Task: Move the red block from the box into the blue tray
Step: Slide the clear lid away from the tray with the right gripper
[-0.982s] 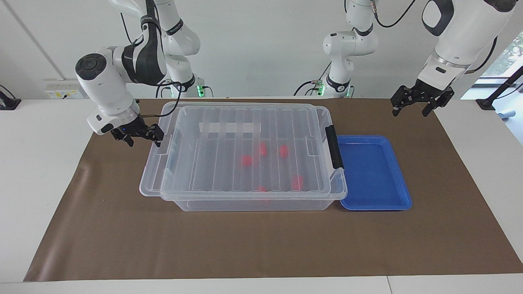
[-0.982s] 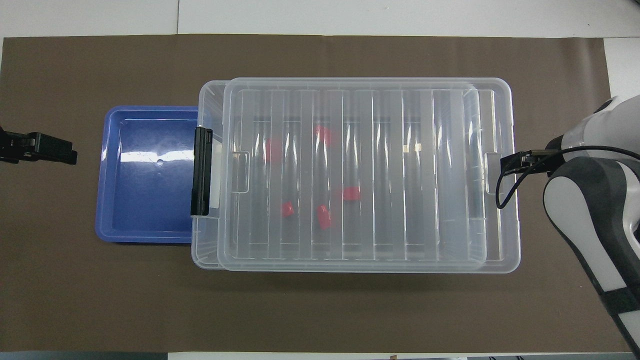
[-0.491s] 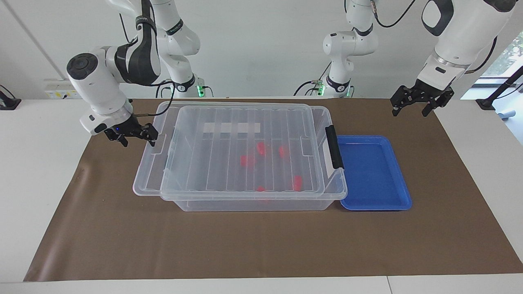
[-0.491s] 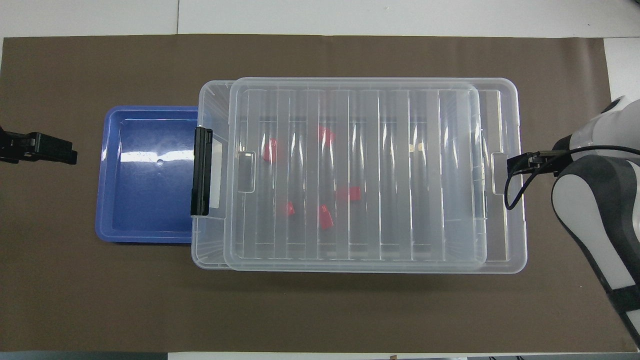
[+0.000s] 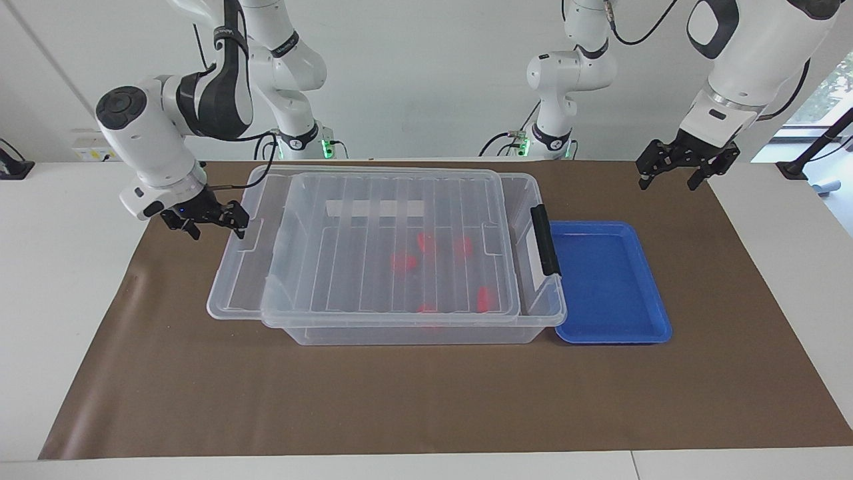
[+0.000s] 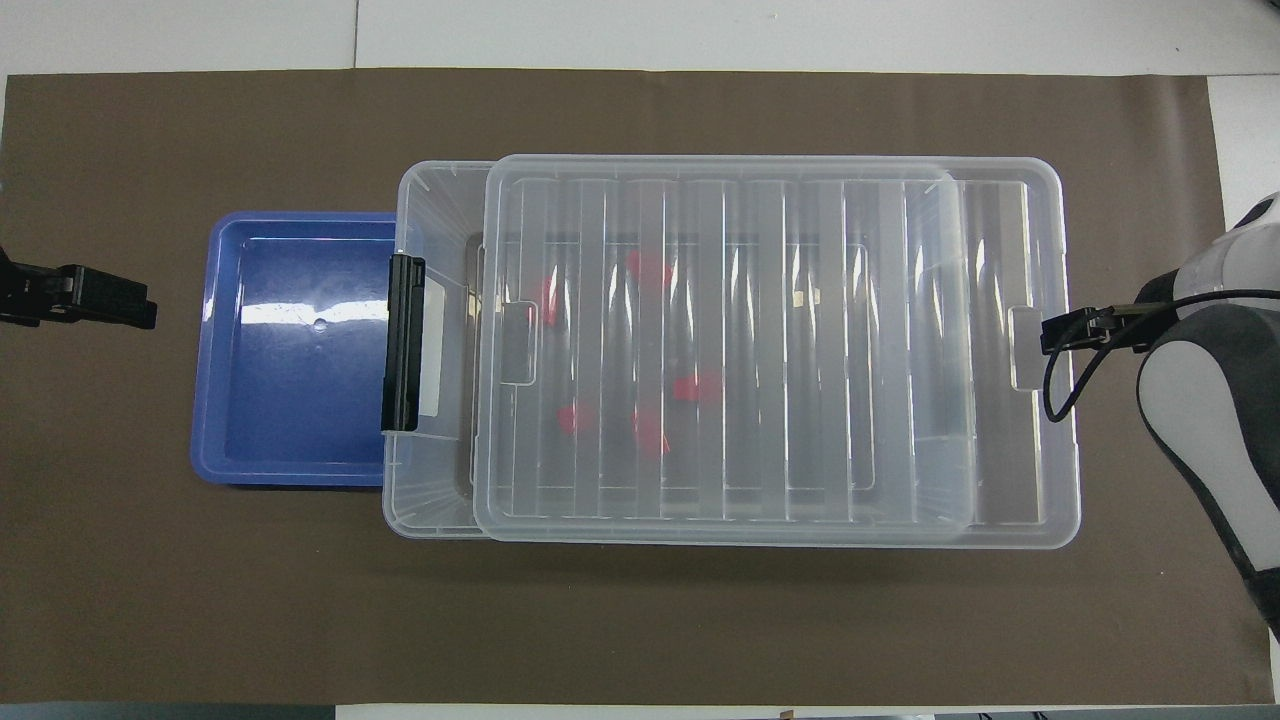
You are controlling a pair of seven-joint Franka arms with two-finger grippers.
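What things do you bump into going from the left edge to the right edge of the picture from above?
Left end effector → blue tray → black latch → box with the red blocks inside, under its lid → right end effector.

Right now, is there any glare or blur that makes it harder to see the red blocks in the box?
Overhead view: bright streaks of glare run along the ribs of the clear lid, smearing the red blocks into pale blurs, and a white highlight lies on the blue tray. Facing view: the blocks look softened through the lid, with less glare.
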